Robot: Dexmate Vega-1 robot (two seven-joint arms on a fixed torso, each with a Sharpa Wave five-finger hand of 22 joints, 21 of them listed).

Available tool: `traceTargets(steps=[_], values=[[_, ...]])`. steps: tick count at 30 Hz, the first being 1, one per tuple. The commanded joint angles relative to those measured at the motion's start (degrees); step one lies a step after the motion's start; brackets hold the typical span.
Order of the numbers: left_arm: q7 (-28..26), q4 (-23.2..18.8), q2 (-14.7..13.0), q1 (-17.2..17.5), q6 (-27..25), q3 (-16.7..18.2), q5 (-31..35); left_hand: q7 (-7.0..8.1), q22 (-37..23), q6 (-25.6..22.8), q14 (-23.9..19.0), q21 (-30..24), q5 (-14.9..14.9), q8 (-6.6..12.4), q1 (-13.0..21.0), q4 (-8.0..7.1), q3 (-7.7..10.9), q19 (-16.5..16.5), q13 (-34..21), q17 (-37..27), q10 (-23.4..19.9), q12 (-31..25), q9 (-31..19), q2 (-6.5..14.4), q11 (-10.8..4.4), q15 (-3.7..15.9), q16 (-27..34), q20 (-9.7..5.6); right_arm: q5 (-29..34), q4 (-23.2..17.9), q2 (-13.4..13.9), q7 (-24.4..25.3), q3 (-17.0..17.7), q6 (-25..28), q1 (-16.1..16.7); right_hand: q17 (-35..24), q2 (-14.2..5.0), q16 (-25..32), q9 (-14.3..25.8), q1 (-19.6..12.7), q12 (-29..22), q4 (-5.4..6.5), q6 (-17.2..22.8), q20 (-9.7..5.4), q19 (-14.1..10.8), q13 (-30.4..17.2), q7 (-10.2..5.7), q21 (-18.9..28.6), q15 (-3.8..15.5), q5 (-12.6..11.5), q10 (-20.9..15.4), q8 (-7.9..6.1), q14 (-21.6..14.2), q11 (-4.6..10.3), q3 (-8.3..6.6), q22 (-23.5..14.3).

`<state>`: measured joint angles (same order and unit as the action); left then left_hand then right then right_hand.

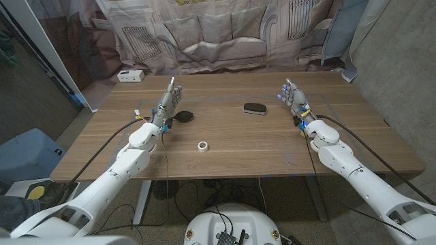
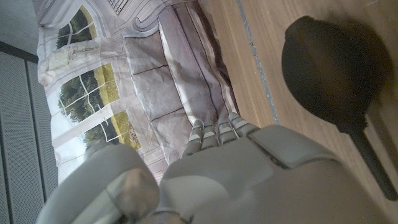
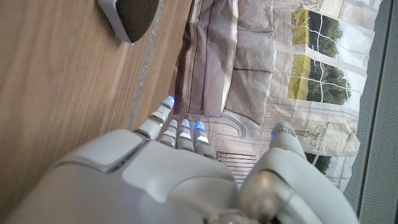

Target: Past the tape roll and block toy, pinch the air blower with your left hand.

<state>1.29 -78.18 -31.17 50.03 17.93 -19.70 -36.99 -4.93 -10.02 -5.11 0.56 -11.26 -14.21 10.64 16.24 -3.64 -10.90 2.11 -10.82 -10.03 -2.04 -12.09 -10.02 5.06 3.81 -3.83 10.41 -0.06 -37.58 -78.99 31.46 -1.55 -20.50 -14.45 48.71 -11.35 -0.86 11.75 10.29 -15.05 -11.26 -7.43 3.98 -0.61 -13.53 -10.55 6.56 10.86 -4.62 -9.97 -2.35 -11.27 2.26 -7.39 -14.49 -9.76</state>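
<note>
The left robot hand [image 1: 168, 103] stands open and empty just beside the black air blower [image 1: 182, 116] on the counter [image 1: 231, 146]. The rubber bulb looks light and squishy, so pinching its round body seems safest.

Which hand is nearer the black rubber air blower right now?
Left. The left hand stands right beside the black rubber air blower; the right hand is far across the table.

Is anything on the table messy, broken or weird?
Nothing looks spilled or broken. One oddity: there's a tape roll, an air blower and a dark flat thing, but no block toy can be made out.
</note>
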Motion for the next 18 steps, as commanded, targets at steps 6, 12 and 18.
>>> traceTargets(steps=[6, 12, 18], values=[[-1.2, -6.8, -4.3, 3.4, 1.6, 2.9, 1.2, -0.58, -0.1, -0.5, -0.8, -0.3, 0.0, 0.49, 0.9, 0.24, -0.05, 0.2, -0.2, -0.2, -0.9, -0.6, -0.2, 0.3, 0.37, -0.27, 0.6, 0.52, 0.4, -11.2, 4.1, 3.9, 2.9, 1.0, 4.8, -0.3, 0.06, 0.3, 0.3, -0.3, -0.3, -0.04, 0.3, 0.24, -0.7, -0.1, 0.50, 0.4, -0.59, -0.2, -0.3, -0.30, -0.4, -0.32, -0.29, -0.1], [-2.3, -7.1, -5.9, 2.6, 1.4, 2.6, 4.5, -0.52, -0.1, -0.8, -1.2, -0.3, 0.2, 0.57, 1.2, 0.39, 0.04, 0.0, -0.2, -0.2, -1.3, -0.7, -0.2, 0.4, 0.39, -0.30, 0.6, 0.76, 0.8, -13.2, 4.4, 6.0, 3.9, 0.6, 6.6, -0.3, 0.06, 0.4, 0.3, -0.2, -0.3, -0.02, 0.7, 0.34, -0.8, -0.1, 0.57, 0.4, -0.58, -0.2, -0.5, -0.37, -0.7, -0.35, -0.22, -0.1], [-6.1, -7.8, -6.5, 2.5, 2.6, 2.4, 9.8, -0.33, -0.1, -2.7, -3.1, -0.4, 0.6, 1.11, 3.2, 1.51, 0.74, -0.6, -0.2, -0.2, -3.0, -1.1, -0.2, 0.6, 0.09, 0.02, 1.1, 1.20, 1.1, -13.6, 5.0, 5.4, 4.5, -0.6, 7.0, -0.3, 0.04, 0.4, 0.3, -0.2, -0.4, -0.02, 0.8, 0.34, -0.8, -0.1, 0.57, 0.4, -0.60, -0.2, -0.7, -0.36, -0.8, -0.30, -0.18, -0.1]])
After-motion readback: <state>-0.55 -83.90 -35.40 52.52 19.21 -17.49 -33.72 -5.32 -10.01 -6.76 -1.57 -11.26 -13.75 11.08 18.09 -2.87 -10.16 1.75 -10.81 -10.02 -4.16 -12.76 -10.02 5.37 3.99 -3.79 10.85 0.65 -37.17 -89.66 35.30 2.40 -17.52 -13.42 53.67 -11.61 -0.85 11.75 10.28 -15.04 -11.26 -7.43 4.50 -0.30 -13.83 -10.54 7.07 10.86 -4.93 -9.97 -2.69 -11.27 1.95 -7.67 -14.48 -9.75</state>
